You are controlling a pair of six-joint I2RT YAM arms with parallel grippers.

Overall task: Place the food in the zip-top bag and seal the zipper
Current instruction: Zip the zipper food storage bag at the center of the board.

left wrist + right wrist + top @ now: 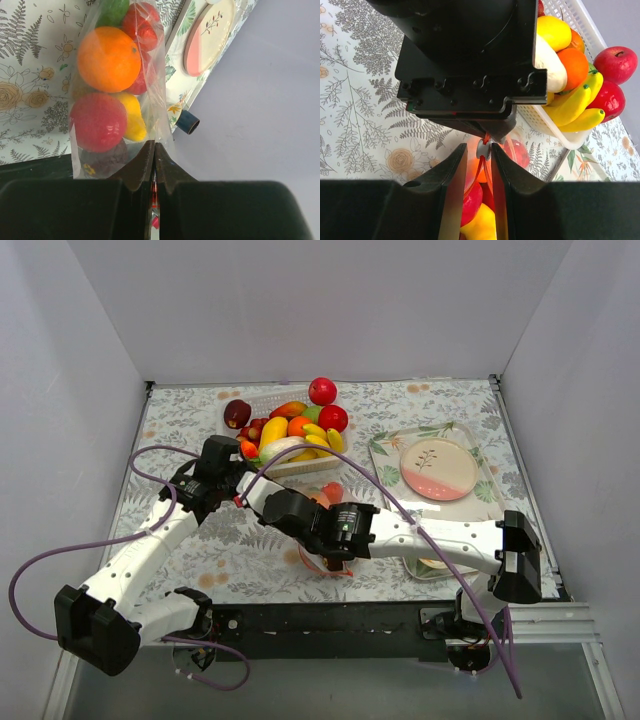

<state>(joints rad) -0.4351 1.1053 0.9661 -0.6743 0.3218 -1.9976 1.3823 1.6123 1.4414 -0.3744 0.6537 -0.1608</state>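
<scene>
The zip-top bag [155,85] hangs clear and crinkly below my left gripper [154,145], which is shut on its top edge at the red-orange zipper [155,190]. Food inside shows as an orange [109,59], a red fruit [98,121], a yellow piece [132,117] and a dark purple one [107,160]. My right gripper [479,150] straddles the zipper [481,167] just under the left gripper's black body. Its grey slider [483,148] sits between the fingers, with a gap on the left side. From above, the bag [322,562] shows beneath the right arm.
A white slatted basket [290,468] of more toy fruit stands at the back, also in the right wrist view [540,117]. A glass tray [385,455] with a pink-and-cream plate [438,468] lies to the right. Purple cables loop over both arms.
</scene>
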